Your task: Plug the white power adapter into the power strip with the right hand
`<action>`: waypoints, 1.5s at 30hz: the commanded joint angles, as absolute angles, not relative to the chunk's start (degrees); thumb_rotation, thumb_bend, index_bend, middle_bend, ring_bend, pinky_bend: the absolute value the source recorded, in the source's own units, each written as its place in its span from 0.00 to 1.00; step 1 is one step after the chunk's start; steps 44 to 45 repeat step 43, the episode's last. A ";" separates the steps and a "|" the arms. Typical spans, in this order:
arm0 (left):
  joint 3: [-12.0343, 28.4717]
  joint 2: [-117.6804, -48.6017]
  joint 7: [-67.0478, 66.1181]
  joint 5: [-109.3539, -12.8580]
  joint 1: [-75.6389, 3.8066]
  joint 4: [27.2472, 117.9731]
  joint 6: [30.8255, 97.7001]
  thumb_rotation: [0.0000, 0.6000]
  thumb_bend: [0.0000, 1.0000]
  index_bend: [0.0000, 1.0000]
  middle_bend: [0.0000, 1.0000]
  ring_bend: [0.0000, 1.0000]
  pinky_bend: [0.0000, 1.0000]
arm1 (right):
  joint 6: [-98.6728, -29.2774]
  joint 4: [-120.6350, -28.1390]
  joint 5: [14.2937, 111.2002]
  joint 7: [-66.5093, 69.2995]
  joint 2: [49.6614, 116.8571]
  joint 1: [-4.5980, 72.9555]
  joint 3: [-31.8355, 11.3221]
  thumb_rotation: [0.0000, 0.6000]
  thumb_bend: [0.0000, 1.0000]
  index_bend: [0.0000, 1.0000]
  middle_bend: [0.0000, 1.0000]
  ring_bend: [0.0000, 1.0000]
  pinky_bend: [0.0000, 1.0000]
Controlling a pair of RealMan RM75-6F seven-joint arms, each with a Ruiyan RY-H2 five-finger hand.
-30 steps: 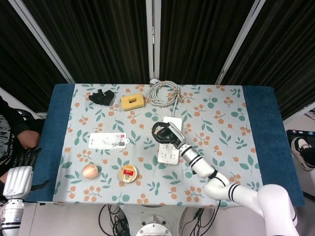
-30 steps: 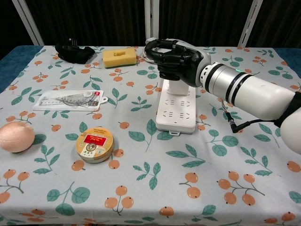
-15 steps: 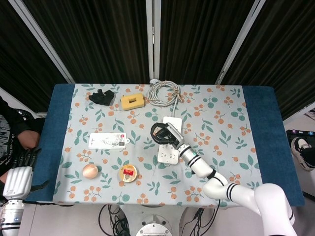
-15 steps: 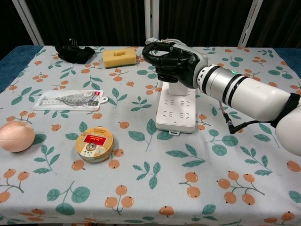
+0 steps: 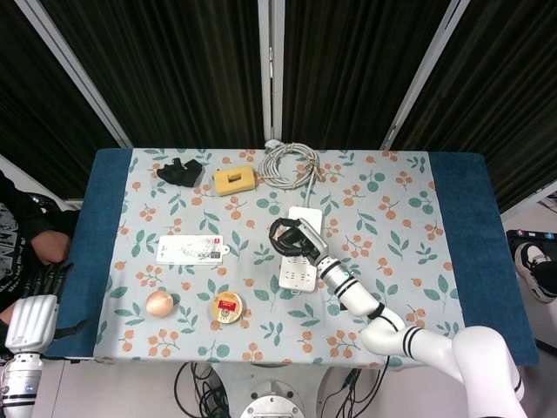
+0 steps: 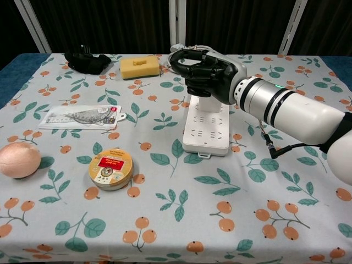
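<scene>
The white power strip (image 5: 297, 273) (image 6: 206, 129) lies lengthwise in the middle of the table. My right hand (image 5: 291, 237) (image 6: 204, 70) hovers over its far end, its dark fingers curled closed on nothing above the white power adapter (image 6: 211, 103). In the chest view the adapter's lower part shows below the hand, standing upright on the strip's far sockets. I cannot tell whether its pins are in. The head view hides the adapter under the hand. My left hand (image 5: 35, 302) hangs off the table's left front corner, fingers straight and holding nothing.
A coiled white cable (image 5: 289, 163) lies behind the strip. A yellow sponge (image 6: 139, 67) and a black object (image 6: 85, 61) sit at the back left. A flat packet (image 6: 82, 116), a round tin (image 6: 110, 168) and a peach ball (image 6: 18, 160) lie front left.
My right hand, still closed above the adapter, shifted a little to the left and came back over the strip's far end. The left hand has not moved.
</scene>
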State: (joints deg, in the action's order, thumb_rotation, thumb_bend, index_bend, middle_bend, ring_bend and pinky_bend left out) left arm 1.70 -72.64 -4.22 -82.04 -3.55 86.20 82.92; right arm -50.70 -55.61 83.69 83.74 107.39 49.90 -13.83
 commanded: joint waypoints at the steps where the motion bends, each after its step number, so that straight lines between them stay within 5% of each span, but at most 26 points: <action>1: 1.75 -72.57 -4.22 -82.12 -3.56 86.24 83.02 1.00 0.00 0.08 0.03 0.00 0.00 | -53.04 -57.64 84.04 82.84 105.69 49.26 -14.54 1.00 0.93 1.00 1.00 1.00 1.00; 12: 2.10 -72.01 -5.27 -82.76 -4.24 87.18 83.02 1.00 0.00 0.08 0.03 0.00 0.00 | -61.83 -67.62 85.85 68.79 95.85 44.58 -14.03 1.00 0.91 1.00 1.00 0.97 0.97; 16: 2.24 -71.82 -5.58 -82.82 -4.47 87.38 82.97 1.00 0.00 0.08 0.03 0.00 0.00 | -67.02 -70.92 87.44 49.43 90.93 40.76 -11.63 1.00 0.79 0.81 0.88 0.70 0.63; 21: 2.57 -71.71 -5.71 -82.65 -4.39 87.49 83.52 1.00 0.00 0.08 0.03 0.00 0.00 | -69.31 -79.38 85.30 20.53 81.39 34.56 -7.86 1.00 0.57 0.39 0.49 0.29 0.16; 24: 2.80 -71.68 -5.91 -82.56 -4.42 87.53 83.77 1.00 0.00 0.08 0.03 0.00 0.00 | -69.47 -86.79 80.70 6.60 75.53 30.71 -6.14 1.00 0.42 0.17 0.24 0.08 0.02; 29: 3.29 -71.46 -6.85 -82.71 -4.53 87.90 84.58 1.00 0.00 0.08 0.03 0.00 0.00 | -72.61 -96.60 75.65 -5.41 68.94 25.20 -3.82 1.00 0.33 0.00 0.01 0.00 0.00; 45: 3.40 -71.24 -8.38 -82.82 -3.74 89.23 86.54 1.00 0.00 0.08 0.03 0.00 0.00 | -85.93 -102.98 80.64 -4.99 63.79 11.37 1.93 1.00 0.33 0.00 0.00 0.00 0.00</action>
